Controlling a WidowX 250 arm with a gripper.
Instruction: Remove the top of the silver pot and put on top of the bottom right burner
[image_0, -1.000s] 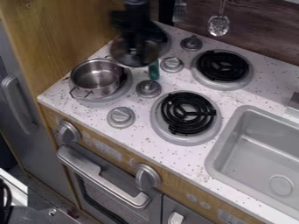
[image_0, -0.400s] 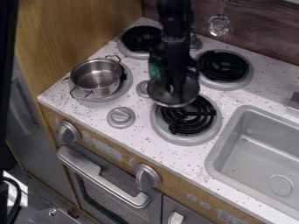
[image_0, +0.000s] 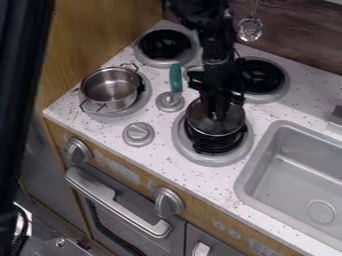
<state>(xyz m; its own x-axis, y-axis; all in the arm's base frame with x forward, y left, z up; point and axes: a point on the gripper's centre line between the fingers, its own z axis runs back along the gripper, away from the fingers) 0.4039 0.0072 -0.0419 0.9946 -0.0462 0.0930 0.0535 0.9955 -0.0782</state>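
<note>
My gripper (image_0: 219, 112) hangs over the bottom right burner (image_0: 212, 159), shut on the pot's lid (image_0: 202, 125). The round lid with its shiny rim is over the upper part of that burner's black coil; whether it touches the coil I cannot tell. On the bottom left burner, the silver pot (image_0: 110, 90) stands uncovered, its wire handles out to the sides.
Behind are a top left burner (image_0: 162, 46) and a top right burner (image_0: 262, 77). A green-handled utensil (image_0: 176, 77) lies by the middle knob (image_0: 169, 102). The grey sink (image_0: 294, 170) is to the right; a slotted spoon (image_0: 250, 29) hangs at the back wall.
From the upper left my gripper has carried the lid right and towards the front, over the bottom right burner. The pot has stayed in place.
</note>
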